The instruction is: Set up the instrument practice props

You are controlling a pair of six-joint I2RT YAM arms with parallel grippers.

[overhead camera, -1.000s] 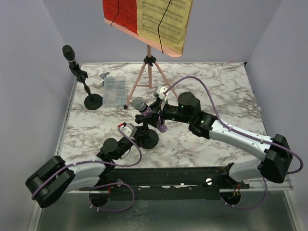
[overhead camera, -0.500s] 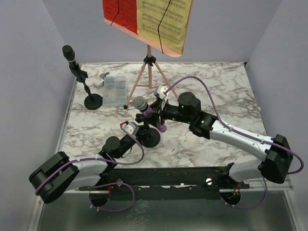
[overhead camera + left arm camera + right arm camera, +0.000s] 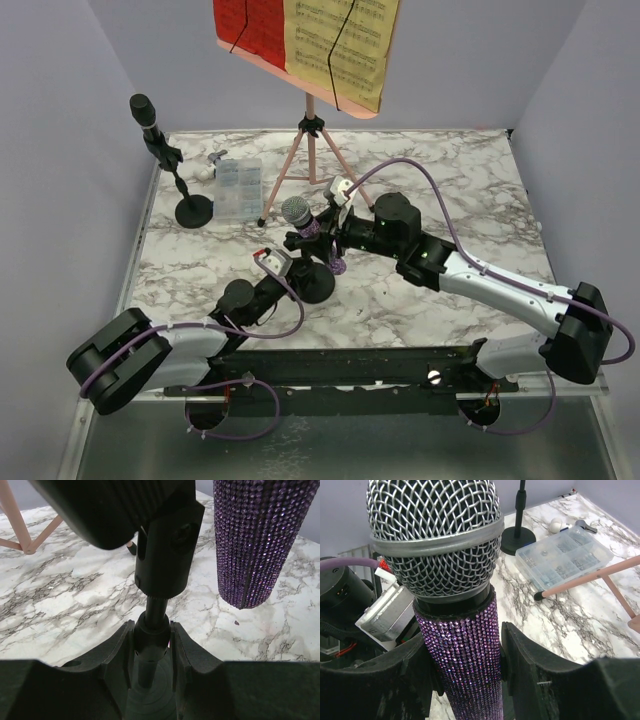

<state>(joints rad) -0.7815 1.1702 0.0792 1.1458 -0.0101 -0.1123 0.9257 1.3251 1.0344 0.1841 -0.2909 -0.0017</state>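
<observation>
Near the middle of the table (image 3: 450, 190), slightly toward its near edge, your left gripper (image 3: 152, 635) is closed on the thin stem of the near mic holder (image 3: 313, 287), just below its black clip. Both fingers (image 3: 118, 647) press on the stem from the two sides, so the jaws stand only narrowly apart.

Your right gripper (image 3: 470, 670) has hold of the purple glitter microphone (image 3: 462, 640) around its glitter handle, just under the silver mesh head. The jaws stand as wide as the handle, which fills the gap between them. The microphone is tilted, with its head toward the far left corner and its lower end hanging free above the table. From the left wrist camera, the handle is just beside the black clip (image 3: 167, 550) on top of the holder, on its right side. You cannot tell from these views if they touch.

Close to the far left corner, the black microphone (image 3: 143, 108) sits in the clip of the far mic holder (image 3: 194, 211). Just to the right of that holder lies the clear compartment box (image 3: 238, 188). At the far edge stands the pink music rack (image 3: 310, 108) on its thin legs, carrying the red sheet (image 3: 250, 25) on the left and the yellow sheet (image 3: 345, 45) on the right.
</observation>
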